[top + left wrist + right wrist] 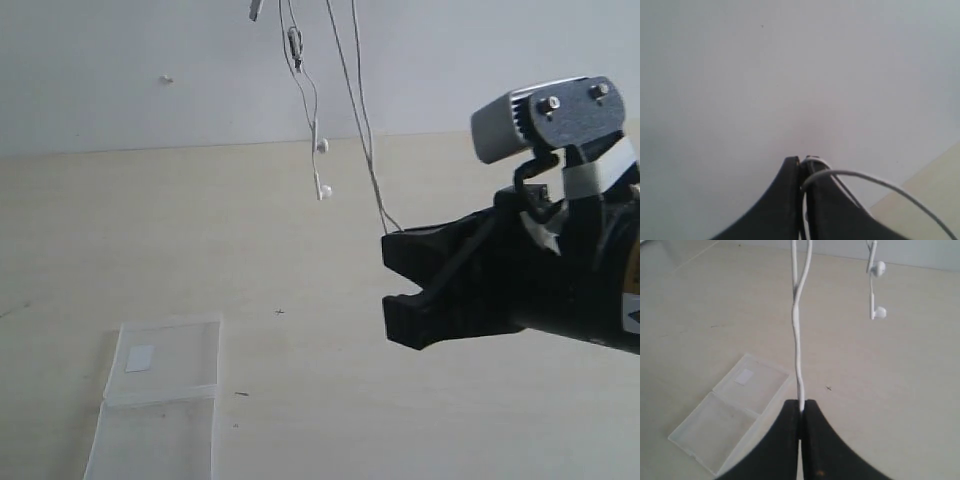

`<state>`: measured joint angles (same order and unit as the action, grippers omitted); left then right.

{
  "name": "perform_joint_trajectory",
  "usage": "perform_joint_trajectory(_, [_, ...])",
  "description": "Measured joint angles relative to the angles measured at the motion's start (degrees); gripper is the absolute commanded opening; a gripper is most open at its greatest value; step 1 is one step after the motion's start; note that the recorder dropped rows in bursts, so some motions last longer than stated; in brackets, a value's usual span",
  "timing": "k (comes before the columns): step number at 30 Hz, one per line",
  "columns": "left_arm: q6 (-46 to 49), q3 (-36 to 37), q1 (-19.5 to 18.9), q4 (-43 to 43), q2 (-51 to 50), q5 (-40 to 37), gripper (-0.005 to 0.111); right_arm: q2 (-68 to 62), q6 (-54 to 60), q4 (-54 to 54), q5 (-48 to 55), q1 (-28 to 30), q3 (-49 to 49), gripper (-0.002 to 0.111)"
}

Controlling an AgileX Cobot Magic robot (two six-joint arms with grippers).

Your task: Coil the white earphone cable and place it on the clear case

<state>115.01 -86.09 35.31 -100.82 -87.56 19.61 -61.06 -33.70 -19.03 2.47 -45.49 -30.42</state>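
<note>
The right tool, closed tight, pinches the white earphone cable, which rises to the left tool, likewise clamped on it, its earbuds dangling above the table, well apart from the clear case.

Nothing is legible; the whitish label on the clear case shows no readable print.

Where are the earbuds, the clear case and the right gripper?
earbuds (325,190): exterior view, on the lower bud.
case (185,360): exterior view, bare plastic of the labelled half.
right gripper (801,404): right wrist view, between the fingertips pinching the cable (799,370).
</note>
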Motion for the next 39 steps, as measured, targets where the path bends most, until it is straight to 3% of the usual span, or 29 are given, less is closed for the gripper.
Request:
perform_joint_trajectory(14, [4.36, 0.00, 5.53, -0.03, 0.36, 4.54, 0.000, -14.58, 3.19, 1.29, -17.68, 0.00, 0.00, 0.000])
perform_joint_trajectory(29, [4.92, 0.00, 8.69, -0.13, 1.03, 6.57, 0.000, -24.21, 25.00, 22.84, -30.43, 0.10, 0.00, 0.000])
perform_joint_trajectory(39, [4.55, 0.00, 9.70, -0.35, 1.03, 6.59, 0.000, -28.29, 28.31, 26.98, -37.39, 0.10, 0.00, 0.000])
